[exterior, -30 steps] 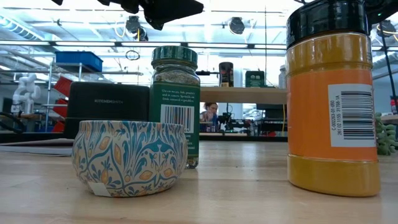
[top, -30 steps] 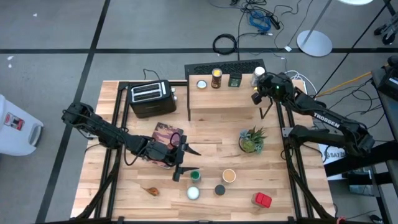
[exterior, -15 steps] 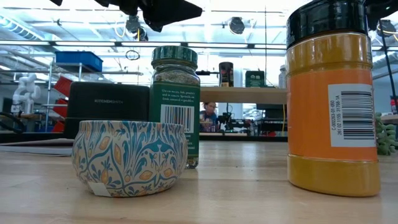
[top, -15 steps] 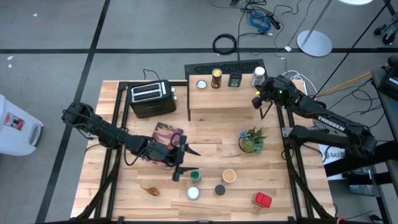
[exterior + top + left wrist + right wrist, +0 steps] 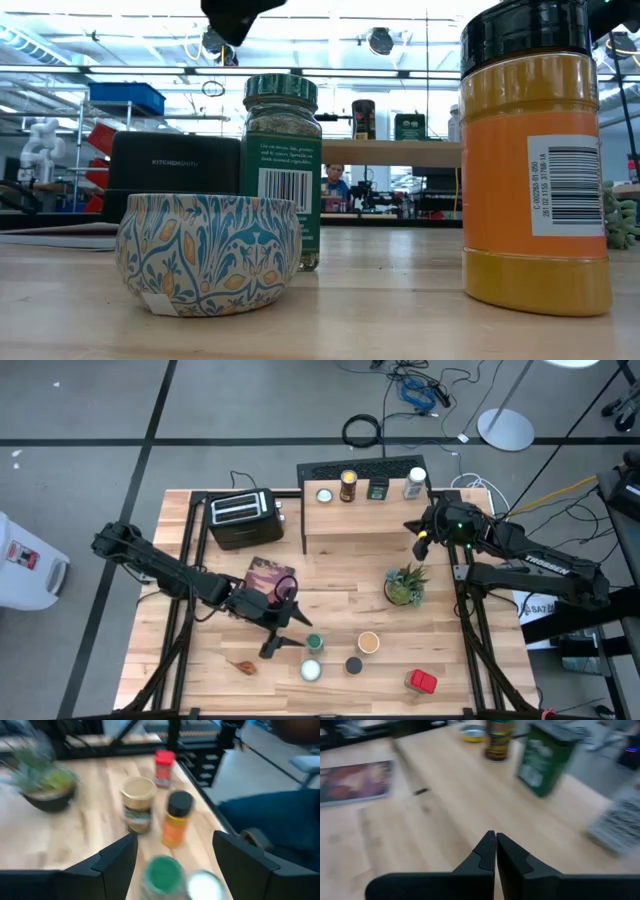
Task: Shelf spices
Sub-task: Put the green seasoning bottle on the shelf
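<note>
orange jar (image 5: 535,150) top cropped, white-capped jar (image 5: 620,822) blurred

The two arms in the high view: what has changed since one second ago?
The right hand, shut and empty, moved off the shelf, away from the white-topped jar and toward the plant. The left hand, open, swung and edged toward the green-topped jar, holding nothing. The four spices on the shelf and those on the table stayed in place.

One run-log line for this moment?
left gripper: open, short of green-topped jar | right gripper: shut, empty, beside shelf | shelf: four spices
</note>
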Controlling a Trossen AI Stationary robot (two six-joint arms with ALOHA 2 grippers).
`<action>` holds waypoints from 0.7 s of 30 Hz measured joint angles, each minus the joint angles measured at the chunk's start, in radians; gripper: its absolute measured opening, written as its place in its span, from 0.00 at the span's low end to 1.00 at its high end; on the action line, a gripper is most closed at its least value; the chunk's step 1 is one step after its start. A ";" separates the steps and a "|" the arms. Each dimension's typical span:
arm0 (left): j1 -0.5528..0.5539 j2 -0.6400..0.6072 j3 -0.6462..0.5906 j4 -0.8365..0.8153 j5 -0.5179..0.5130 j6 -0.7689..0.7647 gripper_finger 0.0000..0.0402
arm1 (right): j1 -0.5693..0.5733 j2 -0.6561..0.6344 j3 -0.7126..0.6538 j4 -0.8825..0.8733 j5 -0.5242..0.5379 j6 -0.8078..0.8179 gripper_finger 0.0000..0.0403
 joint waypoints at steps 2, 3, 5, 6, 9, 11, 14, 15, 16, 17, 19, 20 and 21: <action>-0.008 0.000 0.025 -0.062 0.024 -0.039 0.67 | 0.033 0.000 0.000 -0.007 -0.034 0.006 0.00; -0.014 0.000 0.040 -0.093 0.023 -0.049 0.67 | 0.051 0.000 0.000 -0.011 -0.035 0.012 0.00; -0.022 0.010 0.076 -0.155 0.005 -0.051 0.67 | 0.085 0.002 0.000 -0.013 -0.035 0.021 0.00; -0.027 0.018 0.094 -0.187 -0.011 -0.050 0.67 | 0.102 0.002 0.000 -0.013 -0.035 0.021 0.00; -0.030 0.051 0.152 -0.262 -0.064 -0.038 0.67 | 0.148 0.002 0.000 -0.010 -0.030 0.029 0.00; -0.032 0.074 0.185 -0.273 -0.093 -0.017 0.67 | 0.172 0.003 0.000 -0.006 -0.030 0.040 0.00; -0.033 0.117 0.221 -0.286 -0.096 0.003 0.67 | 0.203 0.002 0.000 -0.005 -0.027 0.048 0.00; -0.033 0.133 0.228 -0.296 -0.096 0.005 0.67 | 0.214 0.003 0.000 -0.005 -0.027 0.051 0.00; -0.034 0.148 0.235 -0.310 -0.096 0.005 0.67 | 0.224 0.003 0.000 -0.006 -0.027 0.056 0.00; -0.033 0.160 0.240 -0.322 -0.096 0.005 0.67 | 0.233 0.003 0.000 -0.005 -0.027 0.061 0.00; -0.033 0.186 0.248 -0.336 -0.095 0.000 0.67 | 0.252 0.003 0.000 -0.006 -0.026 0.066 0.00; -0.033 0.197 0.248 -0.337 -0.094 -0.007 0.67 | 0.260 0.003 0.000 -0.005 -0.026 0.066 0.00; -0.033 0.206 0.247 -0.340 -0.089 -0.014 0.67 | 0.268 0.003 0.000 -0.006 -0.023 0.066 0.00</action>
